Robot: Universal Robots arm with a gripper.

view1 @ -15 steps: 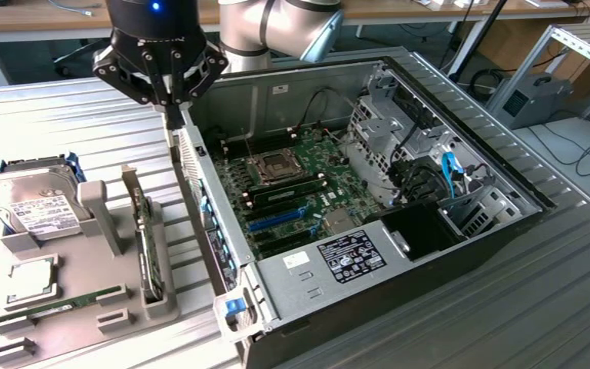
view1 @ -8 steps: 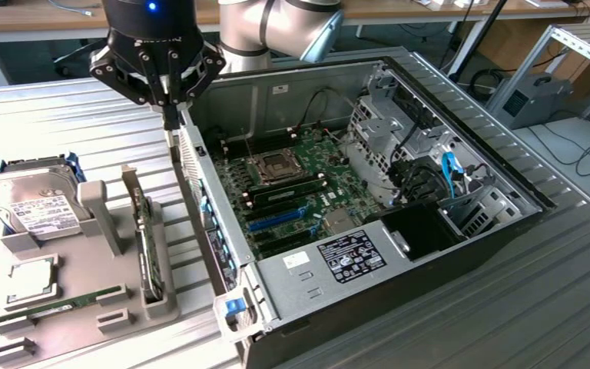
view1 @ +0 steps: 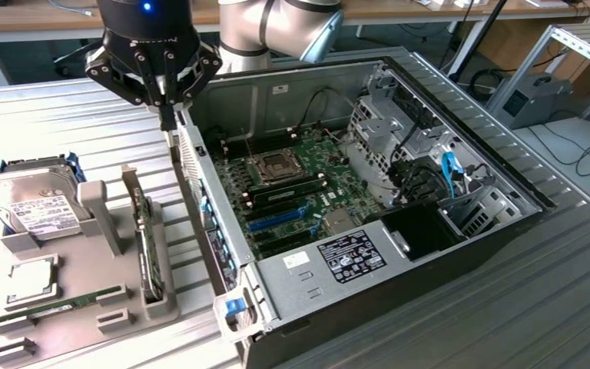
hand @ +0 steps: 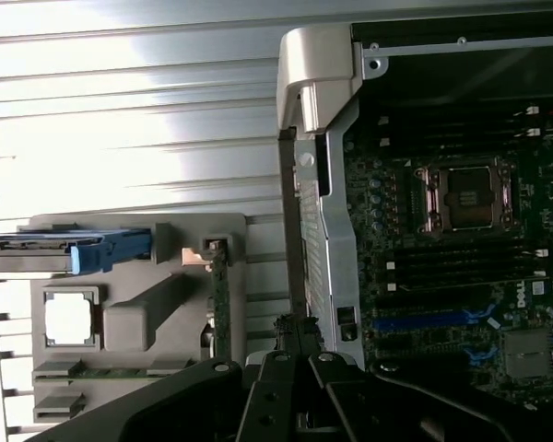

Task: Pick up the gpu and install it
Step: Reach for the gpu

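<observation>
1. The gpu (view1: 148, 247) (hand: 219, 293) stands on its long edge in a slot of the grey holder (view1: 98, 215). This is in the lower left of the exterior view, on the ribbed counter (view1: 70, 131), just beside the open computer case (view1: 295, 265).
2. The end effector (view1: 168, 115) (hand: 295, 327) hangs in the upper left of that view, over the case's near wall. Its fingers are pressed together and pinch nothing, and it is well apart from the card.
3. The card is probably light and stiff, a thin board that should not flex. It is likely fragile too, so its components and edge contacts should not be squeezed or scraped.
4. The best hold is likely across the exposed top edge, near the middle of its length, with one finger on each flat face. The end with the silver bracket (view1: 129, 188) seems sturdier, but a grip there would be off-balance.
5. The faces look smooth, so a square, firm pinch matters, and the slot walls leave most of the card free.
</observation>
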